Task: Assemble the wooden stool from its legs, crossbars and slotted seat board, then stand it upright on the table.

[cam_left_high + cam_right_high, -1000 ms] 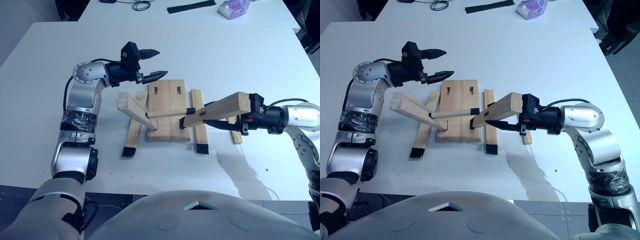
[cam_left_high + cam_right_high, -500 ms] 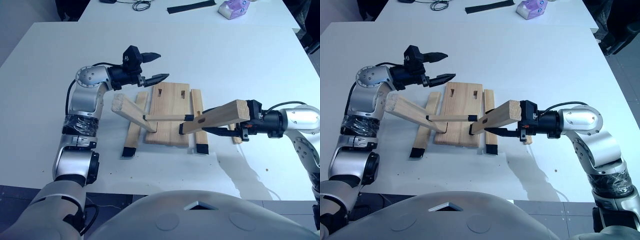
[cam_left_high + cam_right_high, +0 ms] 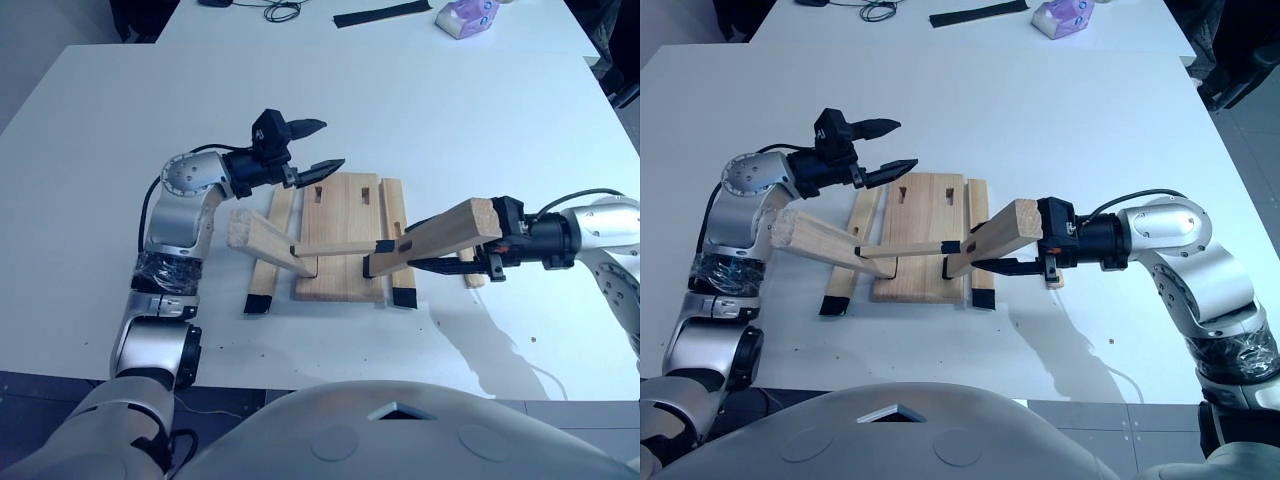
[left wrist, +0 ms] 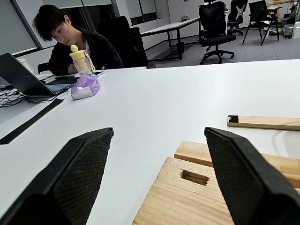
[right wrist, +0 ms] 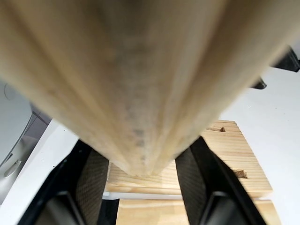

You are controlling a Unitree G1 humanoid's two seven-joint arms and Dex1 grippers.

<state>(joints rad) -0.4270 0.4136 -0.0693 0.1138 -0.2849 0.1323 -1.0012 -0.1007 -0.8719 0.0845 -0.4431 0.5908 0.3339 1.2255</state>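
My right gripper (image 3: 488, 243) is shut on the thick end of a wooden leg (image 3: 440, 233), held above the table. That leg is joined by a thin crossbar (image 3: 340, 245) to a second leg (image 3: 268, 243), and this frame slants over the slotted seat board (image 3: 345, 210), which lies flat. In the right wrist view the held leg (image 5: 140, 70) sits between my fingers (image 5: 91, 180). My left gripper (image 3: 325, 146) hovers open just past the board's far left corner, with nothing in it. The left wrist view has the board's slot (image 4: 194, 177) between my open fingers (image 4: 79, 178).
A loose leg (image 3: 266, 270) with a black foot lies left of the board, another (image 3: 397, 215) lies along its right side. A short wooden piece (image 3: 470, 275) rests under my right gripper. A tissue pack (image 3: 467, 17) and a black strip (image 3: 385, 14) sit on the far table.
My left gripper has moved right and down, closer to the board's far left corner. The held leg frame and the board have slid slightly toward the table's near edge.
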